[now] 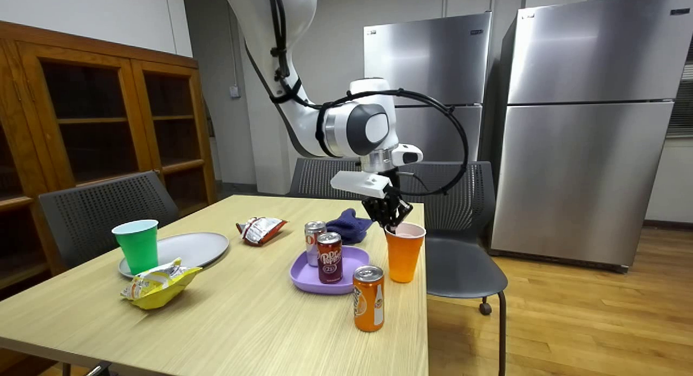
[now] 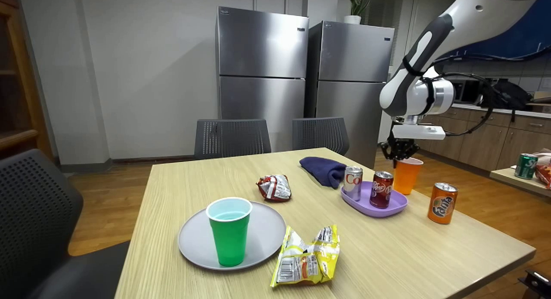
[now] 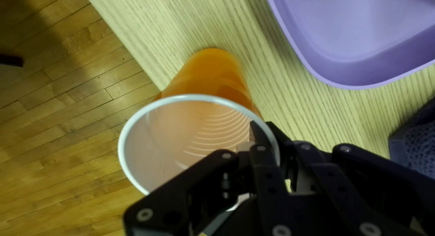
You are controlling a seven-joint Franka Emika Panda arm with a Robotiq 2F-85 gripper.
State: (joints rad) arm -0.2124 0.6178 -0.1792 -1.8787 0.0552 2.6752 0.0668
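My gripper is shut on the near rim of an orange cup, with one finger inside the cup and the other outside. The cup is white inside and stands close to the table edge in both exterior views. Whether its base touches the table is hard to tell. A purple tray is beside the cup and holds a dark red Dr Pepper can and a silver can. An orange Fanta can stands on the table near the tray. A dark blue cloth lies behind the tray.
A green cup stands on a grey plate. A yellow snack bag lies beside the plate, and a red and white bag lies farther back. Chairs stand around the table. The table edge is right beside the orange cup.
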